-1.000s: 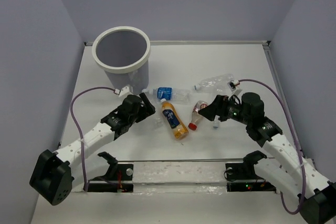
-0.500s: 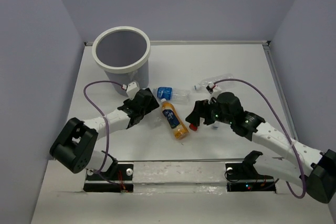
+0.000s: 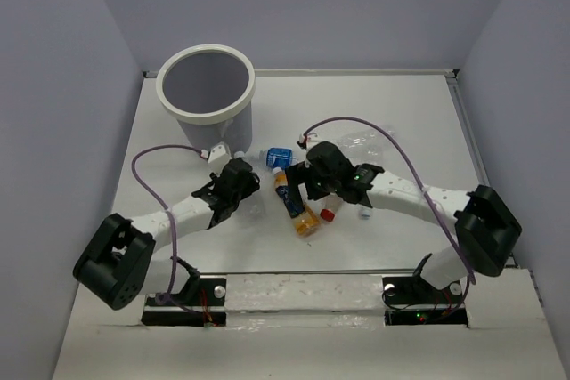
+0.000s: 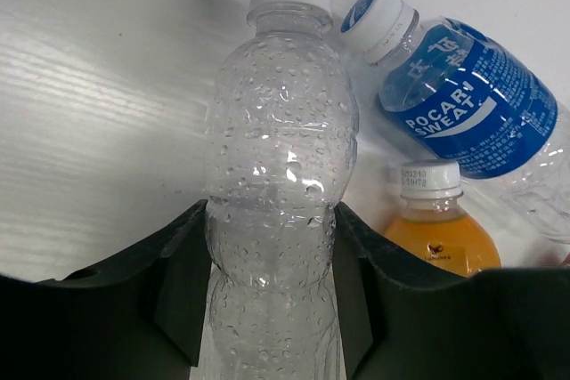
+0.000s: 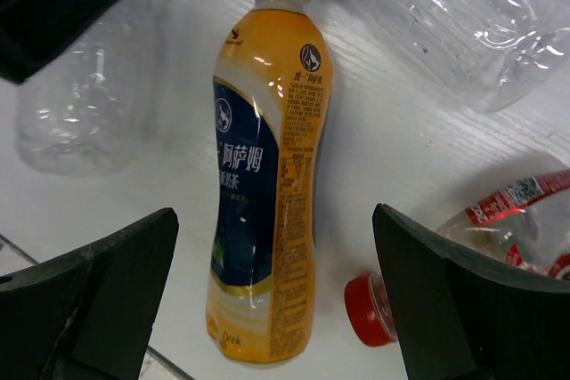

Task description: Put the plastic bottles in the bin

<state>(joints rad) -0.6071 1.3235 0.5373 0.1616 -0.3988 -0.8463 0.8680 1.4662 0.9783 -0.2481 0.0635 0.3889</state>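
Left wrist view: left hand (image 4: 272, 264) is clamped on the clear droplet-beaded plastic bottle with a white cap (image 4: 280, 157). Both fingers (image 4: 183, 282) press the middle of its body, cap toward top of frame. It sits just beside the blue-labelled clear bottle (image 4: 463, 109) at upper right and the orange bottle with a white cap (image 4: 438, 238) at lower right, all on the white tabletop (image 4: 80, 131).

Top view: the round grey mesh bin with a thick white rim (image 3: 207, 117) is upper left, near that arm. I see no bottle in it.

My read on the step: lift, then carry to the bin.
- Go straight up first so the neighbours don't get dragged.
- The grip is mid-body on a thin wall, so expect the cap end to sag or pivot.
- Clear the rim fully and let go over the middle.

Pose: the left arm lies low, running diagonally from lower left to centre. The right arm reaches across from lower right, wrist tipped down.

Right wrist view: right hand (image 5: 276, 282) is wide open, straddling the orange bottle at its label with a gap either side, holding nothing. The pinkish crumpled bottle with a red cap (image 5: 525, 211) lies at lower right. The wrists are close at centre frame, so I'd stagger the moves.
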